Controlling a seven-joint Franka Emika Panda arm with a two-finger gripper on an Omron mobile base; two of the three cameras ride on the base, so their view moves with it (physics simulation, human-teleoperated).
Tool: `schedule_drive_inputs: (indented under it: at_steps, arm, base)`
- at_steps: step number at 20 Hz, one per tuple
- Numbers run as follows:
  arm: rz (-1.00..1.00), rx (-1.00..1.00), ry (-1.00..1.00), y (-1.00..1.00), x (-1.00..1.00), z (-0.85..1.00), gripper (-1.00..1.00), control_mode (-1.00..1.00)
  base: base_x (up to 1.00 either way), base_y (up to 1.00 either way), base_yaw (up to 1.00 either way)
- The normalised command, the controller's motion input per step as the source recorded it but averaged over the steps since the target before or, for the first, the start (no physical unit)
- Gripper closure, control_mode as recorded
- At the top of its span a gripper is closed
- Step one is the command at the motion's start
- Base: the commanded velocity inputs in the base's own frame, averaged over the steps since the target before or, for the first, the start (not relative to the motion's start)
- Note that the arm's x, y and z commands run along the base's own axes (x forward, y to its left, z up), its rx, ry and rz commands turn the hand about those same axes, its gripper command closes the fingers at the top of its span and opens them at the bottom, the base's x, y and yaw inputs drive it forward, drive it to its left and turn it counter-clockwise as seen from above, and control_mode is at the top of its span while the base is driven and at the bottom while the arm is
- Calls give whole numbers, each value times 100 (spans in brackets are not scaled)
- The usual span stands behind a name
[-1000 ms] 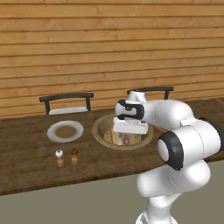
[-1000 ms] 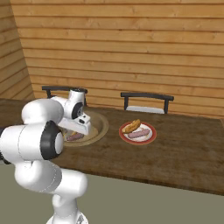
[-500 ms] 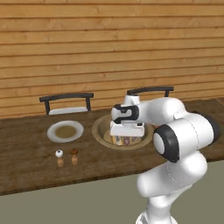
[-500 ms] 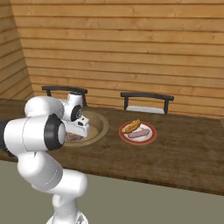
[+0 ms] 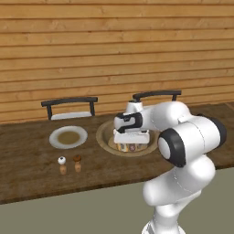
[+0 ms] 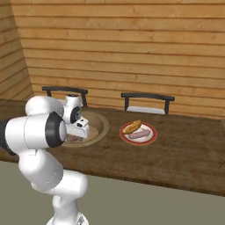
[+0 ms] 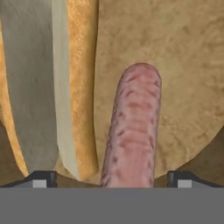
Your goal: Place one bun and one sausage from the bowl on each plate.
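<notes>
The wooden bowl (image 5: pixel 106 135) (image 6: pixel 99 128) stands mid-table, and my gripper (image 5: pixel 131 146) (image 6: pixel 75 135) is lowered into it. In the hand view a pink sausage (image 7: pixel 133 131) lies on the bowl floor (image 7: pixel 188 65), running up from between my two spread fingertips (image 7: pixel 41 178); the gripper (image 7: pixel 113 180) is open around it, and whether it touches is unclear. A pale bun (image 7: pixel 65 87) lies alongside, just left of the sausage. The greyish-white plate (image 5: pixel 68 136) with the tan centre sits bare left of the bowl. The red-rimmed plate (image 6: pixel 151 137) carries a bun (image 6: pixel 132 127) and a sausage (image 6: pixel 140 134).
Two small shakers (image 5: pixel 61 165) (image 5: pixel 77 163) stand in front of the greyish plate near the table's front edge. Two dark chairs (image 5: pixel 70 107) (image 5: pixel 155 96) are pushed in at the far side, before a wooden plank wall.
My hand has moved a little left and come down into the bowl, ending low over the sausage. The plates and their contents have not moved.
</notes>
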Motion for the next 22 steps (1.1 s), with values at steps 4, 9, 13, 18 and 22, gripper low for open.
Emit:
schedule_drive_inputs:
  at_steps: [4,9,13,18,22]
  arm:
    - [0,-2,0,0,9,-1,100,-100]
    - [0,0,-2,0,0,0,100,-100]
    - [-7,0,-9,3,-1,40,100,-100]
    - [-11,0,-19,53,0,100,100,-100]
    - [-7,5,-24,100,27,80,100,-100]
  base:
    - [0,0,0]
    - [0,0,0]
    - [0,0,0]
    - [0,0,0]
    - [0,0,0]
